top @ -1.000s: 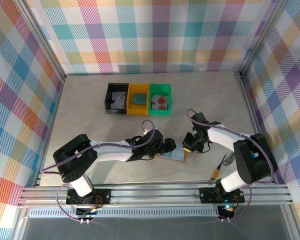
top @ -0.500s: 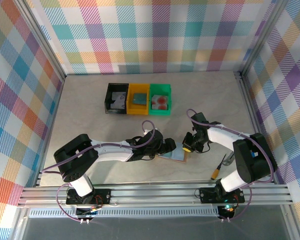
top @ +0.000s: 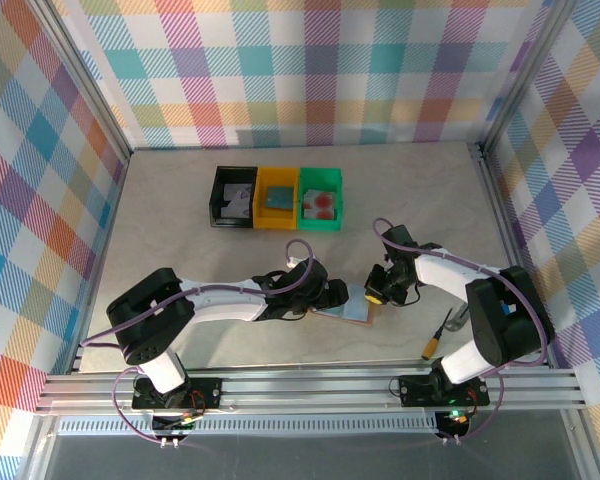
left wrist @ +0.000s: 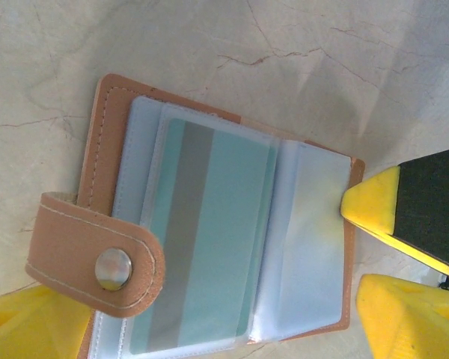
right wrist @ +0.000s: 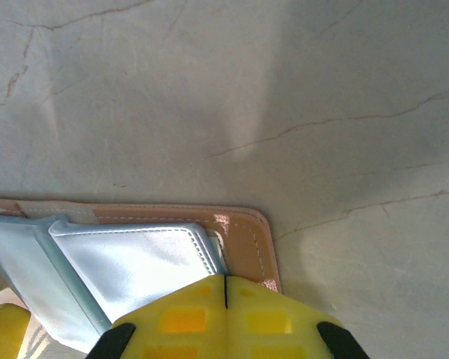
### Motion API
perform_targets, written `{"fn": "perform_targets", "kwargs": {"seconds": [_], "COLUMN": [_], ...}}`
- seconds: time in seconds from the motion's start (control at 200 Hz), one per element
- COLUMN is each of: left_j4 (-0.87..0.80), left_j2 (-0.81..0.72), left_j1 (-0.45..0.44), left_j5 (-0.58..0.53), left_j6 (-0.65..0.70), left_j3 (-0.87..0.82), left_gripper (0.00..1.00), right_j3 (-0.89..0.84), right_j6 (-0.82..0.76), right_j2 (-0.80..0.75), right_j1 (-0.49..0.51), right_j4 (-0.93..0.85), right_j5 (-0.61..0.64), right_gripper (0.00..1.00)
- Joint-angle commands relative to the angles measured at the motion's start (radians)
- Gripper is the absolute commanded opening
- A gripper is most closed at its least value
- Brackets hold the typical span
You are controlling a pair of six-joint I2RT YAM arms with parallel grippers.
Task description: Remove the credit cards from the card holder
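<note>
One teal credit card (left wrist: 209, 239) sits sleeved in the open card holder (left wrist: 108, 142), pinned at its edge to the desk (top: 180, 250) by the clenched right gripper (right wrist: 224, 314), seemingly so the released left gripper (top: 335, 295) above can extract it.

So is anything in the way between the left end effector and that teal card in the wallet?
Yes. Below the open left end effector, the teal card sits inside a clear sleeve of the card holder, and the snap strap overlaps its corner. The shut right end effector rests on the holder's edge, off the card.
</note>
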Motion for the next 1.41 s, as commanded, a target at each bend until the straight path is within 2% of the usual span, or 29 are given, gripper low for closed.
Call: {"fn": "perform_targets", "kwargs": {"seconds": [0.0,0.28,0.75,1.145,1.4], "left_j4": [0.005,0.039,0.088,0.087,-0.004], "left_j2": [-0.026,-0.128,-0.010,0.021,0.011], "left_j1": [-0.010,-0.010,-0.012,-0.012,-0.013], "left_j5": [0.007,-0.025,0.059,0.062,0.033], "left_j6": [0.001,-0.020,-0.041,-0.050,-0.019], "left_j3": [0.010,-0.023,0.003,-0.005,0.022], "left_gripper": [0.91,0.91,0.91,0.91,0.91], "right_j3": [-0.017,-0.021,-0.021,-0.029,-0.029], "right_j6": [0.007,0.005,0.004,0.004,0.003], "right_j2": [0.024,0.022,0.019,0.022,0.020], "right_j1": [0.005,0.005,0.004,0.005,0.005], "right_j4": [0.005,0.004,0.009,0.017,0.015], "right_j5": [0.024,0.022,0.012,0.012,0.016], "right_gripper": [0.00,0.00,0.00,0.00,0.00]}}
